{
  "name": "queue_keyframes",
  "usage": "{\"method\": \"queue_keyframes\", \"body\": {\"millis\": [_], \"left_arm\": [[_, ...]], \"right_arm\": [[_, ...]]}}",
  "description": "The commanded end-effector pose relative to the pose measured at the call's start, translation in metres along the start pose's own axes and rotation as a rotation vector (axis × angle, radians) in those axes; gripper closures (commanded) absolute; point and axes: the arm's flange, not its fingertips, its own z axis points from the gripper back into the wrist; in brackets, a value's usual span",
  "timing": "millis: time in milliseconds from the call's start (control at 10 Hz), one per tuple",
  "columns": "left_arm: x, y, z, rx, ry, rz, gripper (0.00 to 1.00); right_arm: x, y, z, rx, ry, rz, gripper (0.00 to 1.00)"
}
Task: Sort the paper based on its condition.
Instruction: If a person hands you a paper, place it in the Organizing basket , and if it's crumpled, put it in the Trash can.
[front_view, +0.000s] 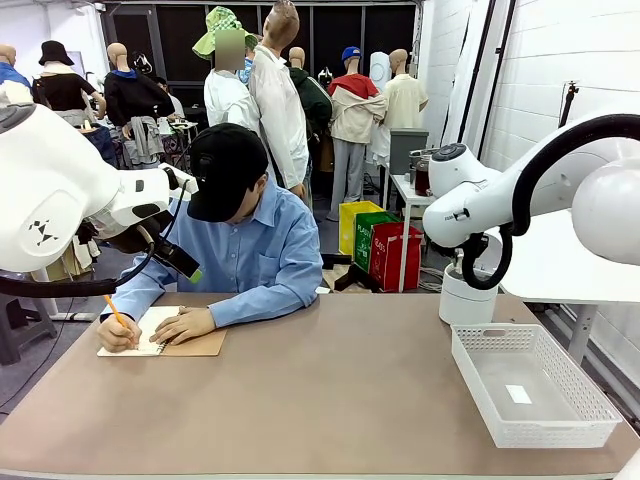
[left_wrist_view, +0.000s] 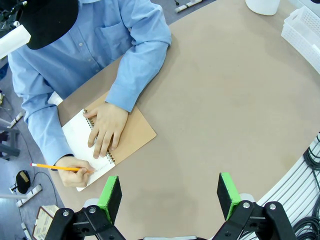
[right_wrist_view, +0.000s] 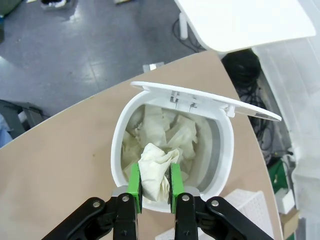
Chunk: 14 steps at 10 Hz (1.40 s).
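A crumpled white paper (right_wrist_view: 152, 162) is pinched between the green pads of my right gripper (right_wrist_view: 155, 176), which is shut on it. It hangs just above the mouth of a white bin (right_wrist_view: 120, 150) with its lid (right_wrist_view: 210, 97) flipped open. More crumpled paper (right_wrist_view: 165, 127) lies inside the bin. In the front view the bin (front_view: 467, 298) stands at the table's right side under my right arm (front_view: 480, 200). My left gripper (left_wrist_view: 169, 196) hovers open and empty high over the table, near the person's notebook (left_wrist_view: 80, 132).
The person leans over the far left of the table, writing with a pencil (left_wrist_view: 55, 167) in the spiral notebook (front_view: 150, 335), one hand flat on the page. A white mesh basket (front_view: 480, 375) at the right holds a small white slip (front_view: 518, 394).
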Motion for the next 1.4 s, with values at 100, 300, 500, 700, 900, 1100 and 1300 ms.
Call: {"method": "queue_keyframes", "body": {"millis": [100,300,500,700,900,1100,1300], "left_arm": [[0.000,0.001,0.000,-0.001,-0.001,0.001,0.00],[0.000,0.001,0.000,-0.001,-0.001,0.001,0.00],[0.000,0.001,0.000,-0.001,-0.001,0.001,0.00],[0.000,0.001,0.000,-0.001,-0.001,0.001,0.00],[0.000,0.001,0.000,-0.001,-0.001,0.001,0.00],[0.000,0.001,0.000,-0.001,-0.001,0.001,0.00],[0.000,0.001,0.000,-0.001,-0.001,0.001,0.00]], "right_arm": [[0.005,0.007,-0.009,-0.067,-0.014,-0.047,0.73],[0.006,0.005,-0.016,-0.095,-0.020,-0.065,0.73],[0.009,0.005,-0.022,-0.111,-0.020,-0.073,0.73],[0.010,0.006,-0.027,-0.113,-0.008,-0.070,0.73],[0.011,0.007,-0.030,-0.114,0.004,-0.067,0.73],[0.014,0.005,-0.030,-0.110,0.026,-0.074,0.42],[0.015,0.003,-0.023,-0.099,0.018,-0.089,0.02]]}}
